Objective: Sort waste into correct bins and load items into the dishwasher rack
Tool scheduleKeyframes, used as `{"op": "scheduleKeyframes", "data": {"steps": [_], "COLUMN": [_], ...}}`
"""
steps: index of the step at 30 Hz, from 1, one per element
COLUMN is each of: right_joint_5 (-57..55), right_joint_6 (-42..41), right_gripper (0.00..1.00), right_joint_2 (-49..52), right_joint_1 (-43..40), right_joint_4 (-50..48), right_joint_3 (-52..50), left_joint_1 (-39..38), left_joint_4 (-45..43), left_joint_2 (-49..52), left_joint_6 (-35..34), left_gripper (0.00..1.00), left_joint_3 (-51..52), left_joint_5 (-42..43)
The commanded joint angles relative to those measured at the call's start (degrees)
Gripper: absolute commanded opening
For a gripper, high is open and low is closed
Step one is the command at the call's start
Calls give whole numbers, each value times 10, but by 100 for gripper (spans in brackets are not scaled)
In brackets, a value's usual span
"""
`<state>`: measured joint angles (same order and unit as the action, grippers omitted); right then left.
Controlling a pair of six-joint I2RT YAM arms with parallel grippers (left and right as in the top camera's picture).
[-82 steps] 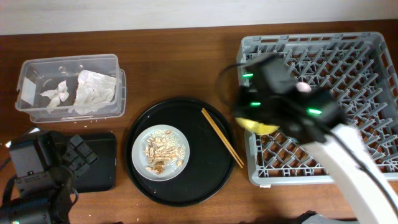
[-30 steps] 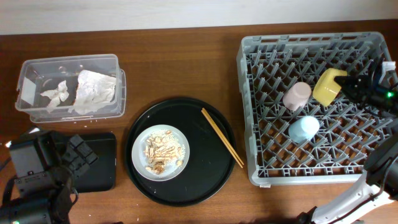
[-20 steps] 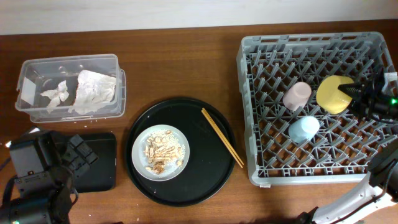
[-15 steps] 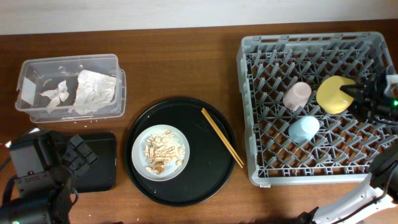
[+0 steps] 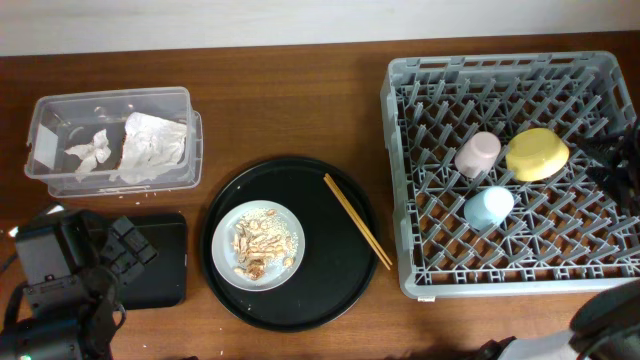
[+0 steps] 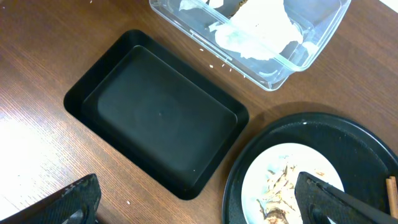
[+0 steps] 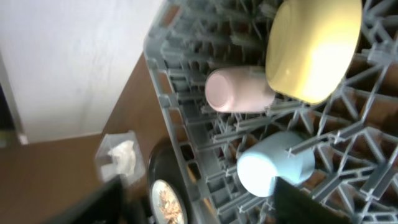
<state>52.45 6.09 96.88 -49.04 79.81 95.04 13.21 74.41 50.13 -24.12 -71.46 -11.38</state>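
While both the left tool (image 6: pixel 196 180) and the right tool (image 7: pixel 198 183) are hanging wide open and empty, the chopsticks (image 5: pixel 357 220) are lying on the round black tray (image 5: pixel 330 290) at mid-frame, looking thin, light and stiff, probably best pinched together at their middle.

Black tray (image 6: pixel 158 121) is sitting on the wood surface (image 6: pixel 50 50), angled diagonally across the frame. Tub (image 6: pixel 273 78) is lying just beside its upper-right side, holding white napkins (image 6: pixel 261 31). Round tray (image 6: pixel 323 127) is showing at lower right, carrying a plate (image 6: pixel 255 180) with scraps (image 6: pixel 283 183). Chopsticks (image 6: pixel 392 190) are just poking in at the right edge. Fingers (image 6: pixel 68 202) are standing wide apart at the bottom corners.
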Motion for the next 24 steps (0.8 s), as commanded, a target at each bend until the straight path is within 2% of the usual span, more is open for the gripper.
{"op": "scheduleKeyframes", "data": {"steps": [1,2,4,5,8,11,14,24], "right_joint_5": [-5,-13,-39,-70,-216,-328,-416,-433], "right_joint_6": [4,4,-24,-53,-167,-228,-249,-250], "right_gripper": [78,47,14,5,4,4,4,7], "right_joint_2": [-27,-20,0,11,59,92,111,142], "right_joint_1": [16,36,76,94,165,205,226,228], "right_joint_4": [-51,-82,-135,-160,-227,-256,-260,-258], "right_joint_3": [6,6,6,6,6,6,5,4], "left_joint_1": [2,2,2,2,2,2,2,2], "left_joint_4": [1,1,1,1,1,1,1,1], "left_joint_2": [-2,-2,-2,-2,-2,-2,-2,-2], "left_joint_6": [-7,-7,-7,-7,-7,-7,-7,-7], "left_gripper": [99,99,99,99,99,99,99,99], "left_joint_3": [-2,-2,-2,-2,-2,-2,-2,-2], "left_joint_5": [0,0,0,0,0,0,0,0]}}
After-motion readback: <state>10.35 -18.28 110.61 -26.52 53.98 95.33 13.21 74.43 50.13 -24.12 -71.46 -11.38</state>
